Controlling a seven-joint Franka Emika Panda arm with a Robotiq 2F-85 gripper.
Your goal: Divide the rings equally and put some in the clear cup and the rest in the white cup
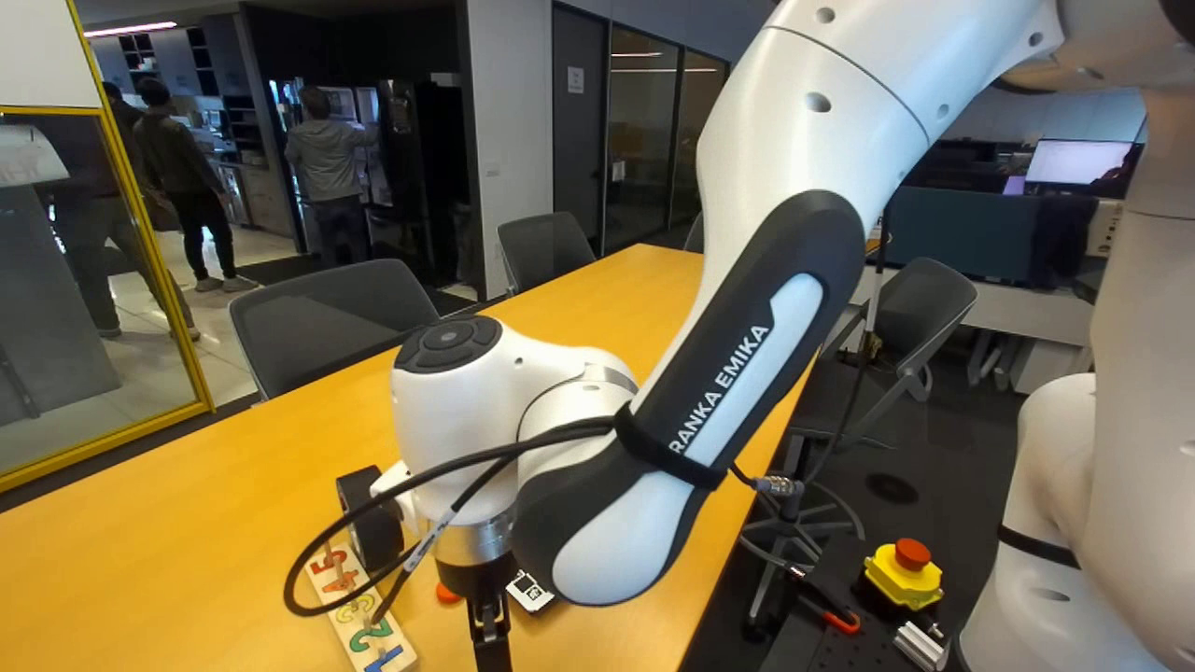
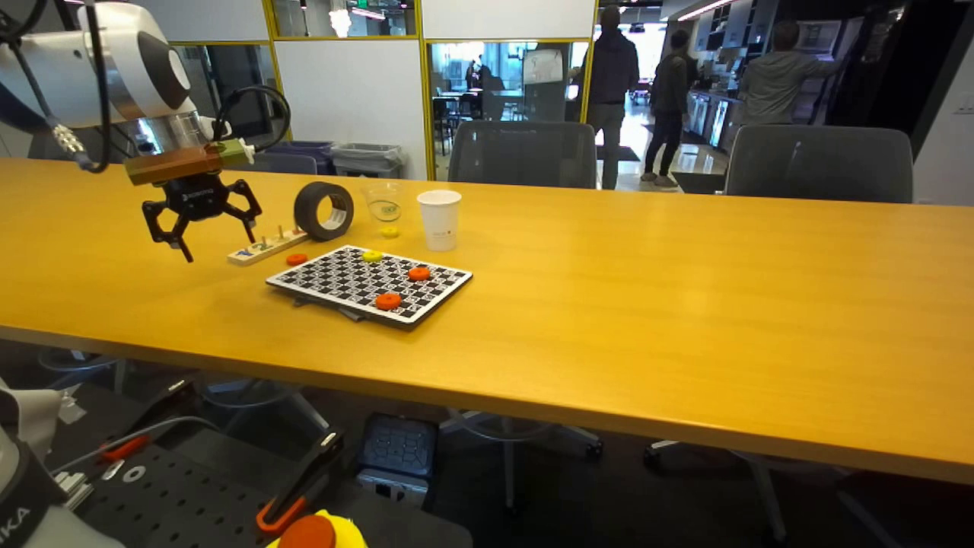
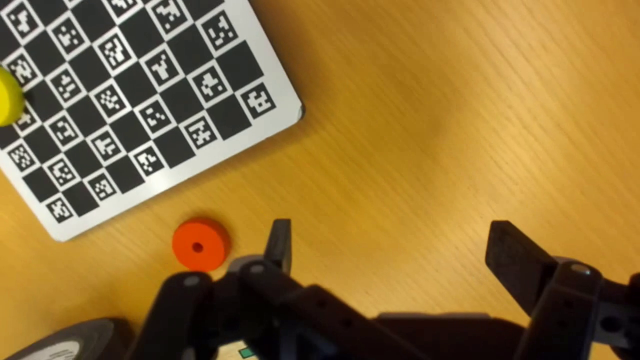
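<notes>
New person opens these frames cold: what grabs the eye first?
Probably the big white robot arm slanting across an exterior view, its gripper open above the long table. Next, likely the black-and-white checkered board on the table, carrying two orange rings and a yellow ring, with the thick black roll standing on edge beyond it.

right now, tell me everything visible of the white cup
In an exterior view, the white cup is opaque, tapering toward its base, with an open mouth and small unreadable marks low on its side. It looks like paper or plastic. It stands upright on the table, apart from the clear cup and beyond the checkered board; only the table touches it. Its inside can't be made out.
</notes>
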